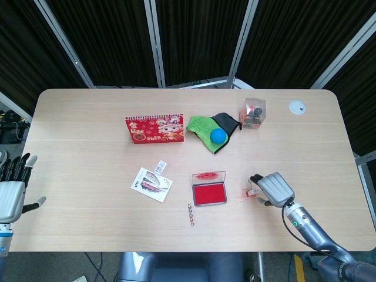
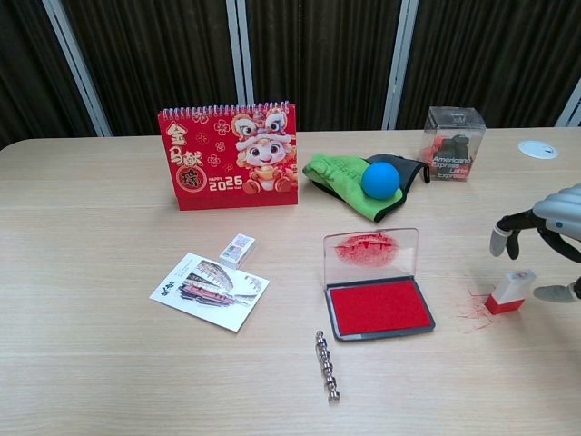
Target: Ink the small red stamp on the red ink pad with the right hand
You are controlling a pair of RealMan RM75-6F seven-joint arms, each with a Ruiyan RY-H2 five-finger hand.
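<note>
The small red stamp (image 2: 509, 292) is standing on the table (image 2: 109, 363) at the robot's right, just beside the red ink pad (image 2: 379, 307) but apart from it, on a patch of red smears. The pad is lying with its clear lid (image 2: 371, 252) tipped up at the back, so the inked surface is facing up and reachable from above; that is presumably why it is parked between the stamp and the middle of the table, a short carry away.

The right hand (image 2: 550, 238) is hanging over the stamp, palm downward, fingers (image 2: 501, 238) curving down on the stamp's far side and the thumb reaching in low at the near side. The fingers are spreading apart enough to straddle the stamp, and they are gripping nothing. In the head view the right hand (image 1: 272, 188) is covering most of the stamp (image 1: 253, 190), so whether a fingertip is already brushing it is hard to say; the chest view seems to show a gap on both sides. By my judgement the grasp is about to begin and the inking is not yet started.

The left hand (image 1: 10, 191) is idling at the table's far left edge, fingers straight and splayed, holding nothing (only the head view is catching it).

Farther back, a red desk calendar (image 2: 229, 156), a blue ball (image 2: 380, 180) on a green cloth (image 2: 338, 174) and a clear box (image 2: 454, 131) are sitting well out of the way.
</note>
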